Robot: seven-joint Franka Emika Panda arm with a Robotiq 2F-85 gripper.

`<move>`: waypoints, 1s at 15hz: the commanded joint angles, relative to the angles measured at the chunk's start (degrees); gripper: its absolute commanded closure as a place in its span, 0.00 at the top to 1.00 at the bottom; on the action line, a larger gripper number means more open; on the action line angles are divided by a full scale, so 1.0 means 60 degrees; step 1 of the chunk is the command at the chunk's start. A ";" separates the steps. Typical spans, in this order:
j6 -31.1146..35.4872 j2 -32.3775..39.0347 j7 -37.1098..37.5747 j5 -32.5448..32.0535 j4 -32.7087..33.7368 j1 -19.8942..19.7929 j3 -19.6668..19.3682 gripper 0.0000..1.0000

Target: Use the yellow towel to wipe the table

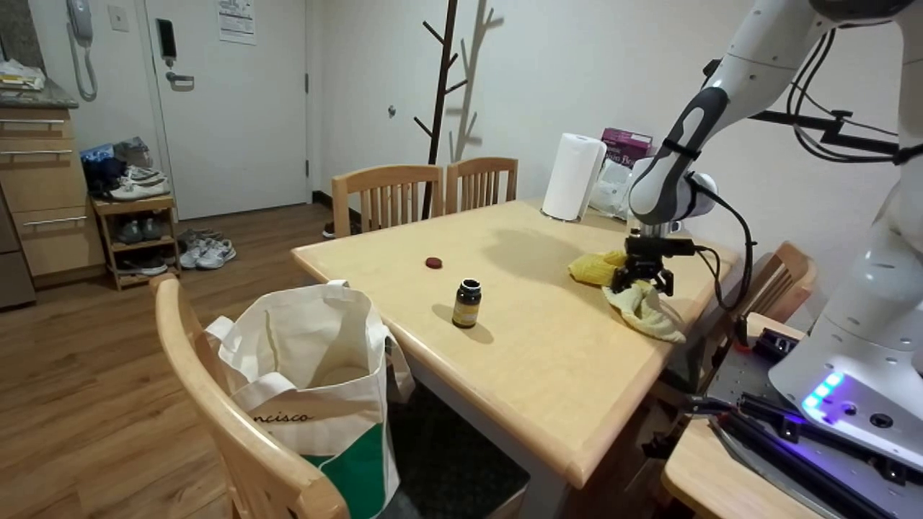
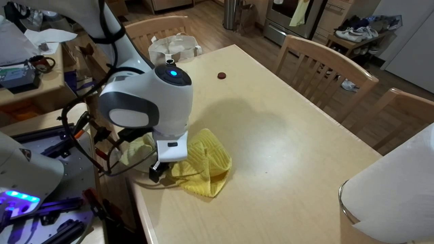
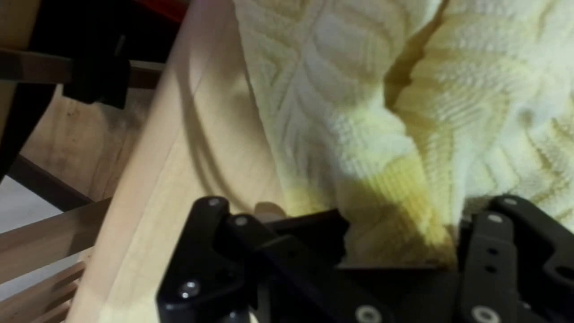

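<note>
In an exterior view, pincer (image 1: pixel 644 281) low over the counter (image 1: pixel 526 324), yellow towel (image 1: pixel 595 268) bunched beneath, spilling out both sides, in an exterior view, bright folds (image 2: pixel 207 166) just beside the pincer, wrist view, fingers (image 3: pixel 316 233) nearly shut, clamped on a thick pleat!

White arm (image 1: pixel 764 54), dark grey panels (image 2: pixel 133 101), black cables (image 2: pixel 65 118), blue base lights (image 1: pixel 822 391); black gripper (image 3: pixel 401 240) with silver screws (image 3: pixel 189 289)
</note>
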 commanded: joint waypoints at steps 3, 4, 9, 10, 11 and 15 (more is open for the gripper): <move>0.0042 0.0768 0.1753 -0.0473 0.0051 -0.0174 -0.1124 0.01; -0.0091 0.0732 0.1968 -0.0367 0.0063 -0.0263 -0.1192 0.01; -0.0425 -0.0424 0.1553 0.0430 0.0003 -0.1139 -0.0438 0.35; -0.0320 -0.0754 0.1299 0.0797 -0.0057 -0.1404 -0.0067 0.42; -0.0161 -0.1087 0.0947 0.1260 -0.0094 -0.1679 0.0374 0.47; 0.0264 -0.1910 0.0226 0.2347 0.0172 -0.1743 0.1472 0.74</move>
